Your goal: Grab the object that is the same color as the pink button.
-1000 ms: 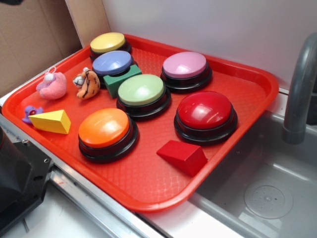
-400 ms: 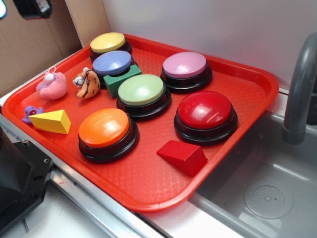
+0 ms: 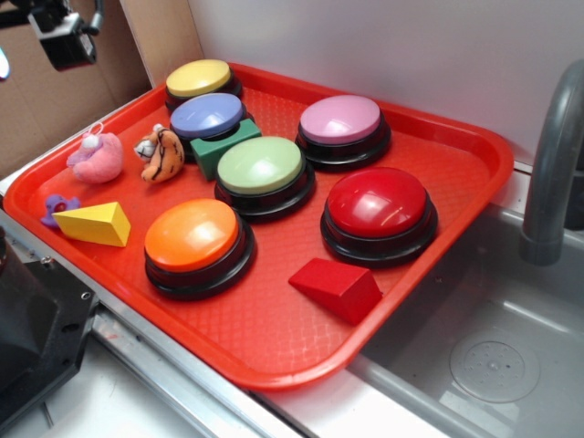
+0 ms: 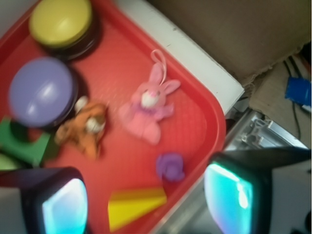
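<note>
Wrist view shows our gripper w/ fingers spread wide, holding nothing — high above the red tray. Pink plush lies near the tray's edge, beside the tiger plush, purple toy just below it. Pink button sits at the tray's back, well apart from the plush.

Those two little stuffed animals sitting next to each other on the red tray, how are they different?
The pink bunny plush is plain pink with long ears and a loop at its head; the tiger plush is orange with dark stripes and shows no loop. The bunny lies nearer the tray's edge, the tiger closer to the purple-blue button. Both are small, fuzzy and about the same size.
</note>
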